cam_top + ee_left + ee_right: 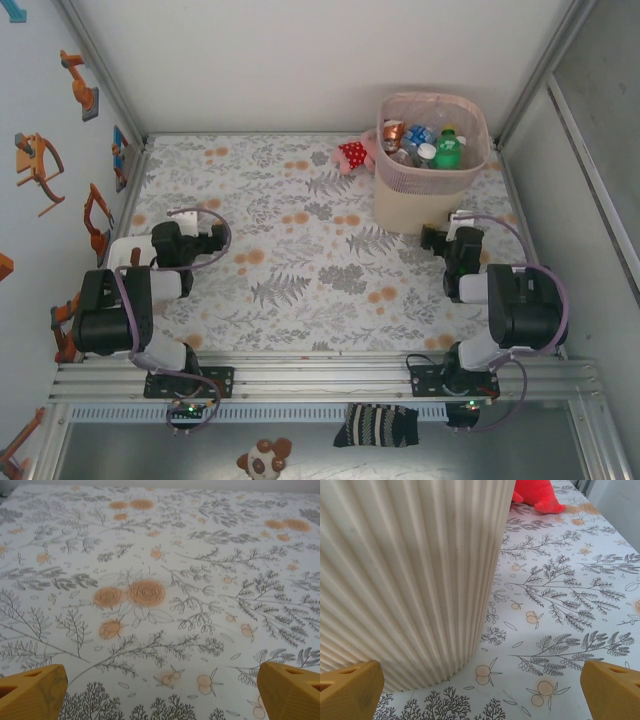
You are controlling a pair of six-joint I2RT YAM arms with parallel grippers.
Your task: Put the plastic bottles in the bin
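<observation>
The left pincer (160,695) and right pincer (481,691) are both hanging spread and empty, seemingly because the bottles (428,146) are already lying inside the bin (405,205), which is standing just ahead of the right pincer and well across the worktop (320,255) from the left.

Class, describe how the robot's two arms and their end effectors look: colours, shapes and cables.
The left arm and right arm are chunky black and white segments, each looped by a thin lilac cable. The left end effector and right end effector each carry two blocky orange-yellow fingers.
</observation>
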